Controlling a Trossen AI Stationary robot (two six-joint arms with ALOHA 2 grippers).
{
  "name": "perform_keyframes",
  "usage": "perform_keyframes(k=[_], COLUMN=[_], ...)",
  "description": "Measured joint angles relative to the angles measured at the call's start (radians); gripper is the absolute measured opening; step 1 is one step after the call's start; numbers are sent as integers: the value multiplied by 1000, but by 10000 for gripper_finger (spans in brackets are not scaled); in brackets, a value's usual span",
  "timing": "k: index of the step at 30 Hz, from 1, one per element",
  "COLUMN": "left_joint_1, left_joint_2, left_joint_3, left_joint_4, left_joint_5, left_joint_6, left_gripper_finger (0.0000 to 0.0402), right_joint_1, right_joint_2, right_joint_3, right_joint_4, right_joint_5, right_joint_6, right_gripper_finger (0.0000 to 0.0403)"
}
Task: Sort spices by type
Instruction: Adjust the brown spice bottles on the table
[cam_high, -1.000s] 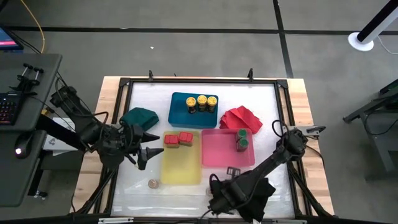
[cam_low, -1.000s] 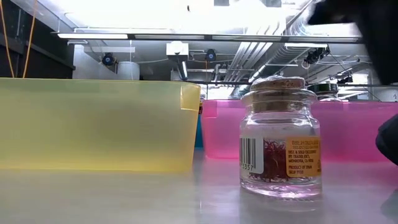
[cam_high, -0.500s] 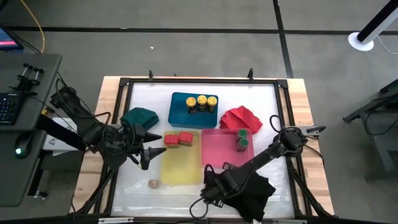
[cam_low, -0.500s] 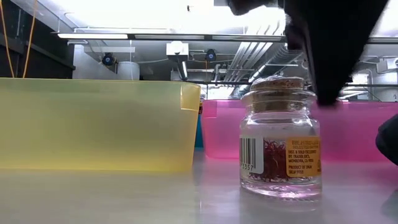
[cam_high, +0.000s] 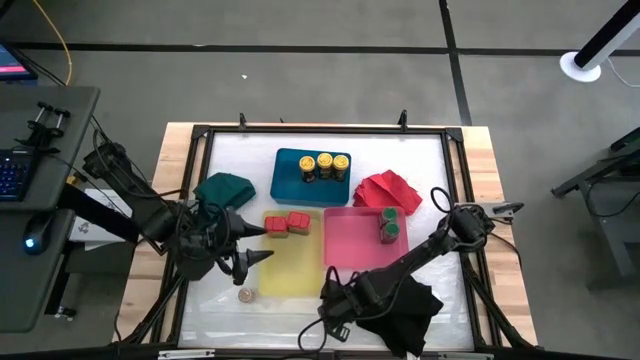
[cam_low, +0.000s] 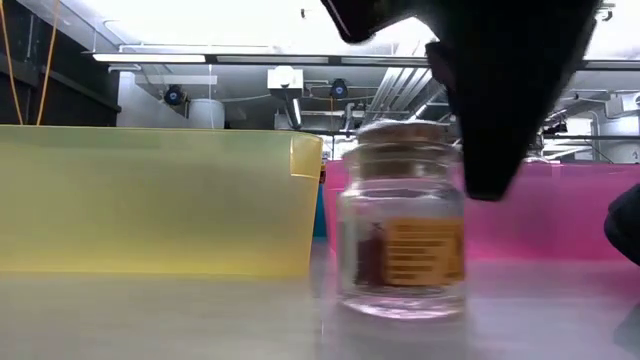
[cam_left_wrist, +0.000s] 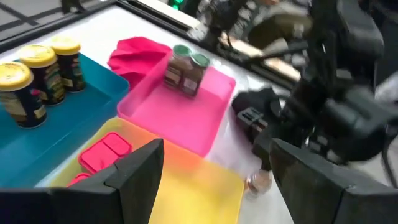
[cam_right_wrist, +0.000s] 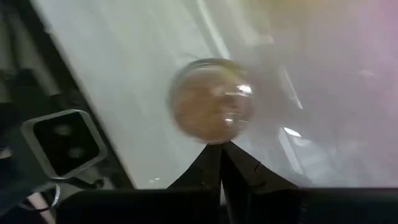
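Upright, cork-topped glass jar (cam_low: 403, 215) stands near the table's front edge, just before the yellow tray (cam_high: 292, 262). Right gripper (cam_right_wrist: 222, 163), fingertips pressed together and holding nothing, sits low beside the jar, nearer than the left gripper (cam_high: 253, 240), spread open over the yellow tray's left rim. Black cloth (cam_high: 408, 312) lies right.

yellow tray (cam_high: 290, 268), pink tray (cam_high: 352, 245), blue tray (cam_high: 288, 180)

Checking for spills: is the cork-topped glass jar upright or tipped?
Upright: in the low view the jar stands on its base, cork on top, beside the right pincer.
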Motion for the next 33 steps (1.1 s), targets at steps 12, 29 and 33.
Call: perform_keyframes(k=[12,29,33], left_joint_1=[31,49,49], left_joint_2=[-6,-6,-6], left_joint_3=[0,0,0], left_joint_4=[-1,-3,-6], left_joint_5=[45,15,4], left_joint_6=[93,85,85], left_gripper_finger=[278,278,278], right_joint_1=[-68,-64,-55], right_joint_2=[0,19,49], right_joint_3=[0,7,7], right_joint_4=[283,121,185], right_joint_5=[46,159,150], right_joint_6=[-206,-86,-50], right_gripper_finger=[0,0,0])
